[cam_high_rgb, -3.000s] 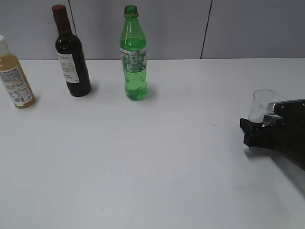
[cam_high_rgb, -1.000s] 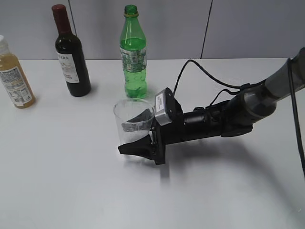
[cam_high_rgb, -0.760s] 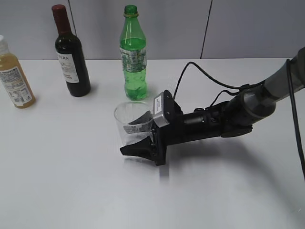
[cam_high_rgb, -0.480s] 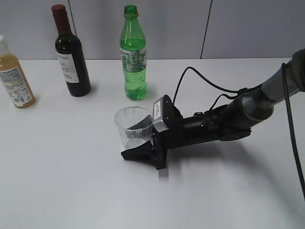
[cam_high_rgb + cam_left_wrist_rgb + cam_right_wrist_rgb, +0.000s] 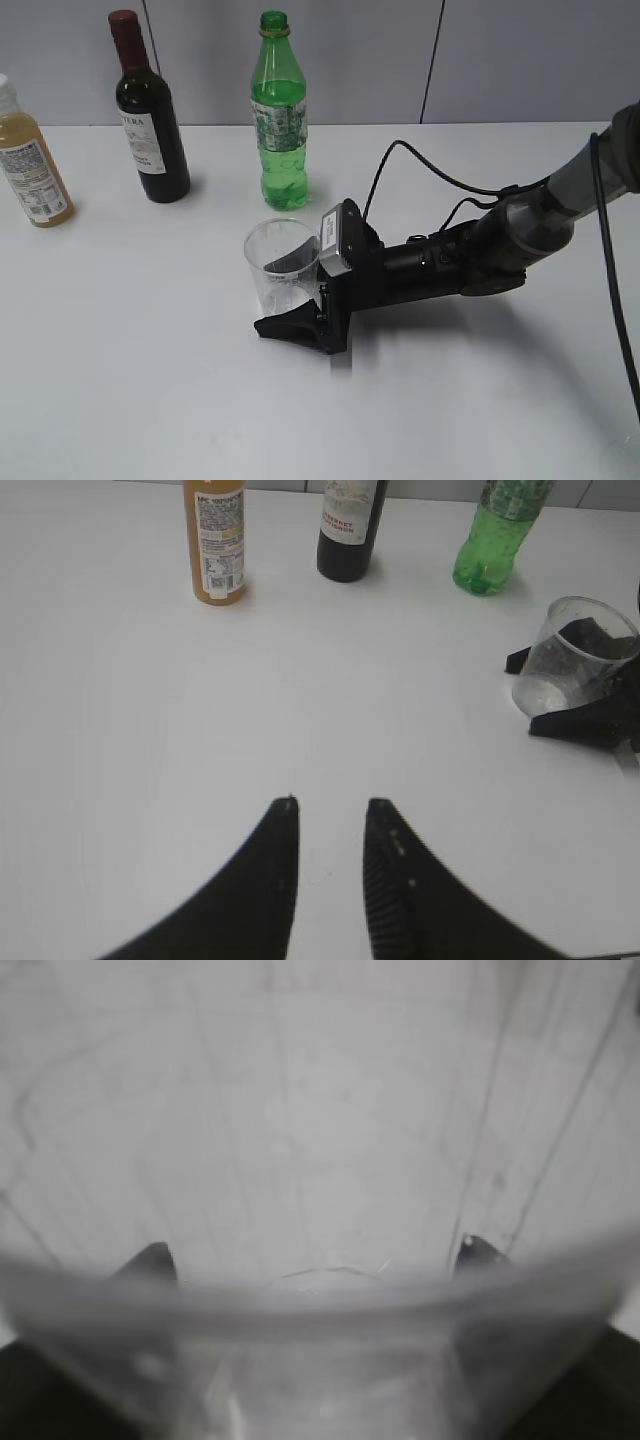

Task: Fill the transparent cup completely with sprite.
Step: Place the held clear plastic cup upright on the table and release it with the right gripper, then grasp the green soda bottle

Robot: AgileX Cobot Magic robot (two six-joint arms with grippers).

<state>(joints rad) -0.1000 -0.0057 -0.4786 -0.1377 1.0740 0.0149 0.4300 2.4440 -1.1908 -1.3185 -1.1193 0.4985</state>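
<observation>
The transparent cup (image 5: pixel 282 262) stands upright and empty at the table's middle, in front of the green sprite bottle (image 5: pixel 280 120). My right gripper (image 5: pixel 290 300) is open around the cup, one finger on each side, low at the table. In the right wrist view the cup (image 5: pixel 320 1160) fills the frame between the two fingertips (image 5: pixel 318 1255). The left wrist view shows the cup (image 5: pixel 575 655) and the sprite bottle (image 5: pixel 495 540) at the far right. My left gripper (image 5: pixel 330 805) is open with a narrow gap and empty, above bare table.
A dark wine bottle with a red cap (image 5: pixel 150 120) and a yellowish juice bottle (image 5: pixel 30 160) stand at the back left; both show in the left wrist view (image 5: pixel 348 530) (image 5: pixel 217 540). The right arm's cable (image 5: pixel 420 165) loops over the table.
My right gripper carried the cup from the right edge to the middle, then lowered it slightly over the last second. The bottles have not moved.
</observation>
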